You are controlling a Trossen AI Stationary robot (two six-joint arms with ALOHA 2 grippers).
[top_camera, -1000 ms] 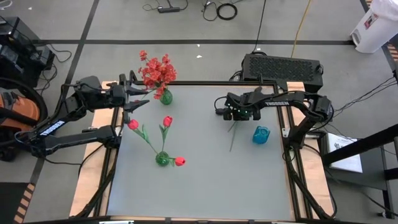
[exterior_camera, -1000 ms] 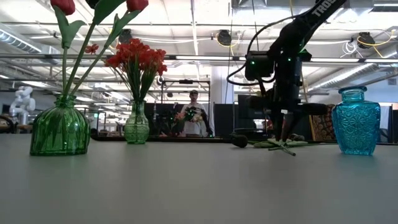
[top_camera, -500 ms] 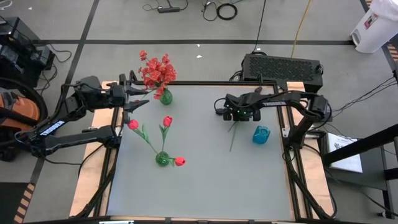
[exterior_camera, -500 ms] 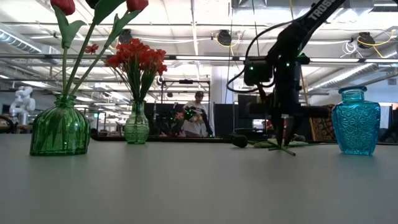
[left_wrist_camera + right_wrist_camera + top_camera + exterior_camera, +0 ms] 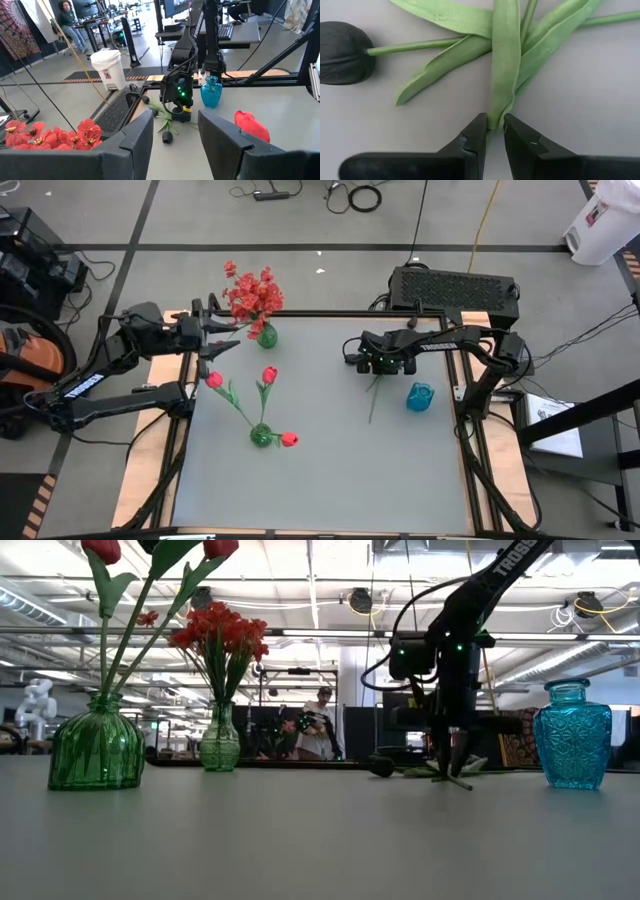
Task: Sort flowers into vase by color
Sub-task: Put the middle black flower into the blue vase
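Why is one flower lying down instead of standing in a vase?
The black flower lies flat on the table near the empty blue vase, not sorted yet. The right claw is about to pinch its green stem. The red flowers already stand in green vases; one tulip droops low.

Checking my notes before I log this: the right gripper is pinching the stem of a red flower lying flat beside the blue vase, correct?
Not quite. The flower lying flat is black, not red, as the right wrist view shows. The right gripper has not yet pinched its stem beside the blue vase.
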